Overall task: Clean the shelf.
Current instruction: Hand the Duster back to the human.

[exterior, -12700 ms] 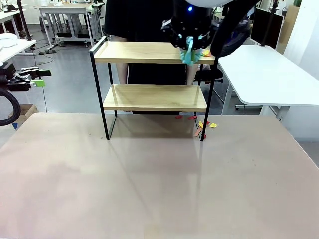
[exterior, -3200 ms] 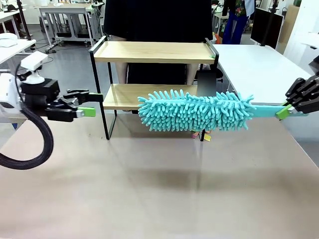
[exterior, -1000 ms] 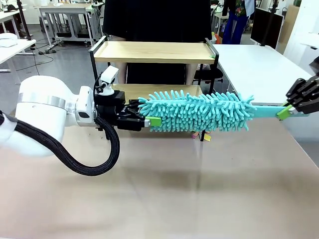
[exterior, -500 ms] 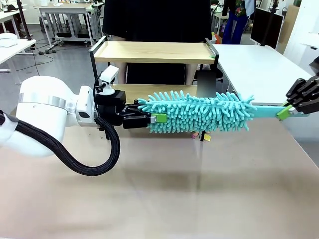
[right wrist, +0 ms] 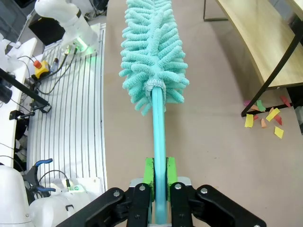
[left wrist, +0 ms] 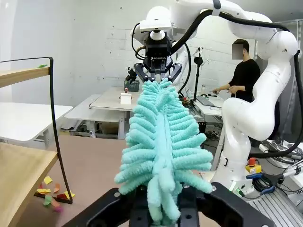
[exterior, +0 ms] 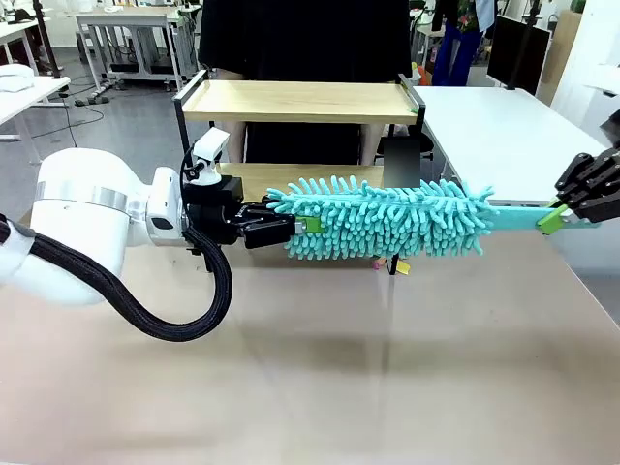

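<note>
The left gripper, black with green pads on a white arm, is pinching the free tip of a turquoise chenille duster with a flat turquoise handle, its fingers pressing into the fluffy strands from both sides. The duster is hanging level above the pale beige worktop, stretching rightward from those fingers. Just behind the duster, the small two-tier rack of light wooden boards in a thin black metal frame is standing at the worktop's far edge, with a person in dark clothes right behind it. Small red, yellow and orange paper scraps are lying on the worktop by the rack's right foot. At the right, the right gripper is clamping the duster's handle between its green-padded fingers.

The room is a lab with grey floor, white tables and cabling. In the left wrist view another person in black is working at a bench further off. The word "ROBOTIQ" is readable on the right gripper's body there.
</note>
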Controlling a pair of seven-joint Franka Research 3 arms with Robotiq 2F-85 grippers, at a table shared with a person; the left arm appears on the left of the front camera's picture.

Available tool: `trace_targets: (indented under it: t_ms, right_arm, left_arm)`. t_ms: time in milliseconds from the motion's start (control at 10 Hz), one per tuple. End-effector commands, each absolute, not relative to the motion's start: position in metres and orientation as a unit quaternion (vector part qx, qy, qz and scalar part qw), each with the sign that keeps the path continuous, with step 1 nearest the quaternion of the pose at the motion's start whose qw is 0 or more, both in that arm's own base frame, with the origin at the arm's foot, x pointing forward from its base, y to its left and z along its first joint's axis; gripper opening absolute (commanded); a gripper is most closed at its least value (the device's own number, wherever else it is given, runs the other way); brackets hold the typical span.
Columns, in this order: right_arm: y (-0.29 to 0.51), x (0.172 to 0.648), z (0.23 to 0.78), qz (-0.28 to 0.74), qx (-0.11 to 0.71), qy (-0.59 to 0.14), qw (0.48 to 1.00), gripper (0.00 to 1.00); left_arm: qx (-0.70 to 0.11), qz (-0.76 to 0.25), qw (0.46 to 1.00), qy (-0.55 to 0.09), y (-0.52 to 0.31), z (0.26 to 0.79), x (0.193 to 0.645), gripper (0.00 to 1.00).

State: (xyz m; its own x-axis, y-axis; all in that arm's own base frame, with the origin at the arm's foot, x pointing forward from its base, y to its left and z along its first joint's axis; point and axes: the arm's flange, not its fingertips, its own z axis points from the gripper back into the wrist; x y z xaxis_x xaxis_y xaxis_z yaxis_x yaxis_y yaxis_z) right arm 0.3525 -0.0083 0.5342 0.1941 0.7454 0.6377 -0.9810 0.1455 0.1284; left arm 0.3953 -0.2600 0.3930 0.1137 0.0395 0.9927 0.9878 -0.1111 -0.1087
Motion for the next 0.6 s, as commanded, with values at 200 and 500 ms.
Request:
trace_targets:
  t_ms: [200, 500]
  right_arm:
    - [-0.01, 0.354, 0.536, 0.598, 0.274, -0.235, 0.716, 0.13]
    - [-0.008, 0.352, 0.534, 0.596, 0.27, -0.219, 0.724, 0.71]
  left_arm:
    - [-0.559, -0.518, 0.48, -0.434, -0.259, 0.397, 0.383, 0.0]
    - [-0.565, -0.487, 0.487, -0.454, -0.26, 0.393, 0.395, 0.0]
